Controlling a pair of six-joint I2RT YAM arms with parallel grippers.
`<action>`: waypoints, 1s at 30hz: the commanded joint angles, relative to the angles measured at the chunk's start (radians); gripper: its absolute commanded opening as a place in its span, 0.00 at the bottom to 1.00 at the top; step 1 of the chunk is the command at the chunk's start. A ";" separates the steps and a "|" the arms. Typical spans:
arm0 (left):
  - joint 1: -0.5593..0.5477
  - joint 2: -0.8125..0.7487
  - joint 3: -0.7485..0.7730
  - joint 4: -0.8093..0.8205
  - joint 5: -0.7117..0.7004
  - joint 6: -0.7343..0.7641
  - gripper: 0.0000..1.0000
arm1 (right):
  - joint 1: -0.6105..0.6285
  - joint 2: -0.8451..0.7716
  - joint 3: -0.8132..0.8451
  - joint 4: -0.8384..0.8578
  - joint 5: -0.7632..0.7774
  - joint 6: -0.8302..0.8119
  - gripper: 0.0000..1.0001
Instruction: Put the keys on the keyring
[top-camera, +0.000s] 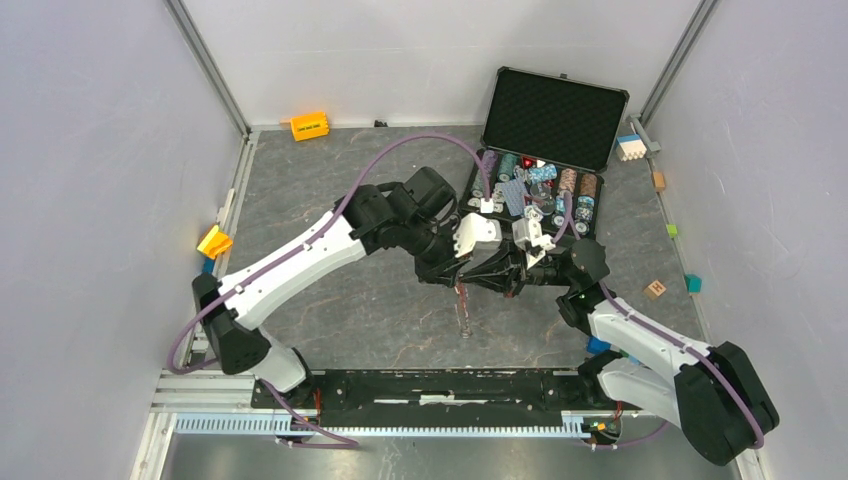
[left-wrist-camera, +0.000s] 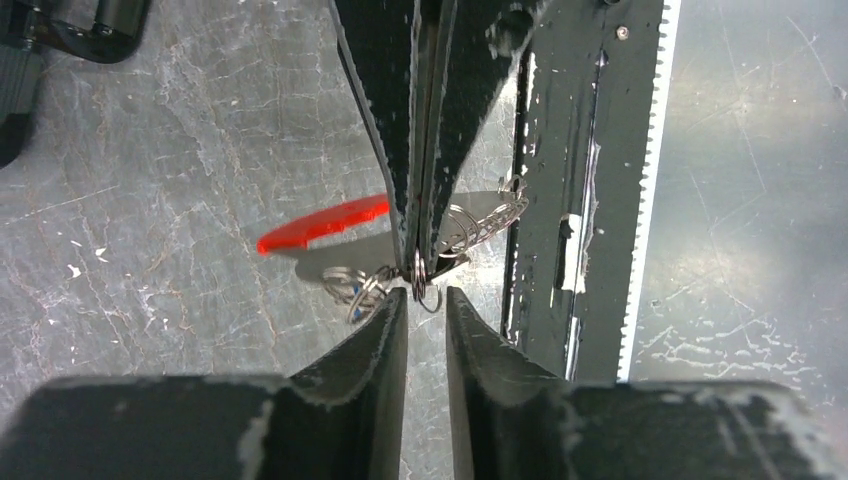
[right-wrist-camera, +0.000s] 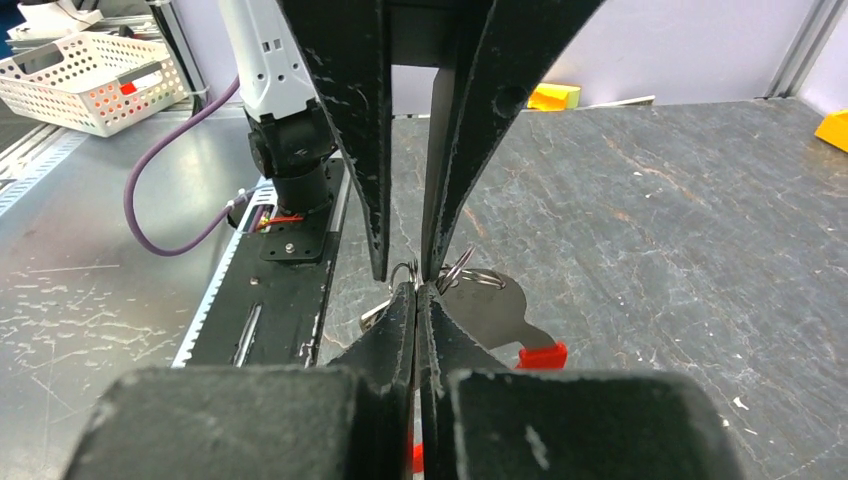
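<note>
while l jaws gape slightly, r jaws pinch red-fobbed keyring (left-wrist-camera: 325, 223).

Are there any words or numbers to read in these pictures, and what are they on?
No text can be read anywhere.
Markings on the poker chips in the black case: too small.
The red tag on the white basket: too blurred.
</note>
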 joint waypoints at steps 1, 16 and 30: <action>0.022 -0.103 -0.070 0.128 -0.019 0.041 0.30 | -0.015 -0.027 0.030 0.070 0.018 0.033 0.00; 0.058 -0.340 -0.430 0.524 0.171 0.186 0.40 | -0.063 -0.041 0.026 0.115 0.011 0.082 0.00; 0.058 -0.333 -0.439 0.565 0.185 0.188 0.38 | -0.078 -0.036 0.023 0.117 0.006 0.094 0.00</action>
